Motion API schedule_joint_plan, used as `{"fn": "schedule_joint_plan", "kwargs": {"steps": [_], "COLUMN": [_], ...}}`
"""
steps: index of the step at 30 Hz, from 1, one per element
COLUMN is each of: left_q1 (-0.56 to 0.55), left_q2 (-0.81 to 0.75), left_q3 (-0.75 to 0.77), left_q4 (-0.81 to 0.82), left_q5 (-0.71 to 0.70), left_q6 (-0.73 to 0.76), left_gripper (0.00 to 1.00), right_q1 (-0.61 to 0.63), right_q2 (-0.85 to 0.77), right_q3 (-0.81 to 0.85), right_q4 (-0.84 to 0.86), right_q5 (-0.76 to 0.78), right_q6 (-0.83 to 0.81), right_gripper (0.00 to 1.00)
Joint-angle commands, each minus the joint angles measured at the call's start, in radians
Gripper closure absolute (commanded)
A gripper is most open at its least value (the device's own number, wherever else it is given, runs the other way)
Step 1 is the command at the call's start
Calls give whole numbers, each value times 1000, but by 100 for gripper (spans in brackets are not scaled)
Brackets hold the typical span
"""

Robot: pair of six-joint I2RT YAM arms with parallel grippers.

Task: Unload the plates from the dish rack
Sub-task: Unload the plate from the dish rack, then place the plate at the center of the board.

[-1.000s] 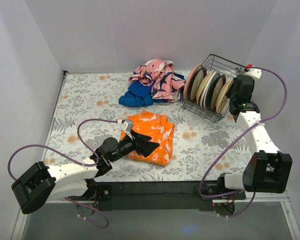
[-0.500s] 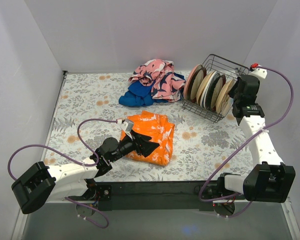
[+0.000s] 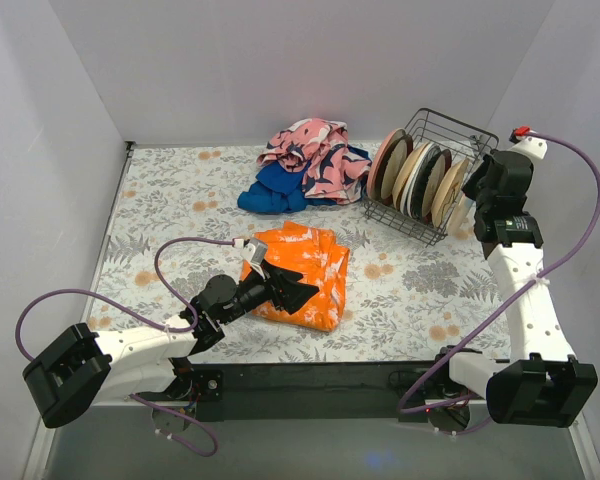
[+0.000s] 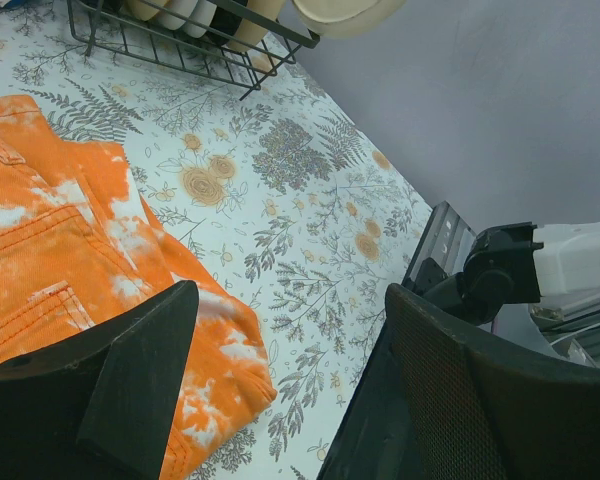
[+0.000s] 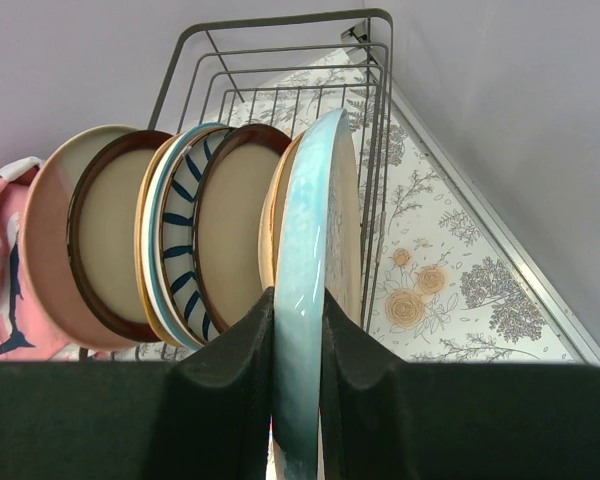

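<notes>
The dish rack (image 3: pixel 427 215) is a dark wire basket at the back right, with several plates (image 3: pixel 412 176) standing on edge in it. My right gripper (image 3: pixel 470 192) is at the rack's right end. In the right wrist view it (image 5: pixel 298 300) is shut on the rim of the blue-cream plate (image 5: pixel 315 220), which stands upright beside the rack's wire wall (image 5: pixel 375 150). A brown-rimmed plate (image 5: pixel 235 230), a blue striped plate (image 5: pixel 180 235) and a pink plate (image 5: pixel 45 240) stand to its left. My left gripper (image 3: pixel 300 293) is open and empty over the orange cloth (image 3: pixel 315 265).
A heap of pink and blue cloths (image 3: pixel 305 165) lies left of the rack. The side wall (image 5: pixel 520 130) runs close to the right of the rack. The left wrist view shows the orange cloth (image 4: pixel 50 250), the rack's lower edge (image 4: pixel 180 45) and the floral table cover (image 4: pixel 310 200).
My right arm has risen a little at the rack's right end, still gripping the blue-cream plate. The left arm has not moved.
</notes>
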Motion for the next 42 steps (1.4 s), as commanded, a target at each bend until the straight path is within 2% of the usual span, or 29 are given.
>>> {"fn": "schedule_joint_plan", "kwargs": {"steps": [1,12,20,27,31,42], "left_q1": [-3,-5,-5,-5,-3,-5], "left_q2": [-17,-33,-37,-46,-57,-86], "left_q3": [22,19,18,16,15,7], "left_q4": [0,-10,-9,-20,-23,-32], "left_q5": [-11,-28,-33,-56,-59,-85], "left_q6": [9,16,19,31,35,41], "left_gripper": [27,27,27,27,27,27], "right_q1": [-6,-6,-5,-5,-5,-3], "right_q2": [-75,-143,-181,-219,-259,-334], "right_q3": [81,71,110,80,26,29], "right_q4": [81,57,-46,-158,-173,-256], "right_q5": [-26,-155,-190,-377,-409,-478], "right_q6": [-14,9,32,30,18,13], "right_gripper": [99,99,99,99,99,99]}}
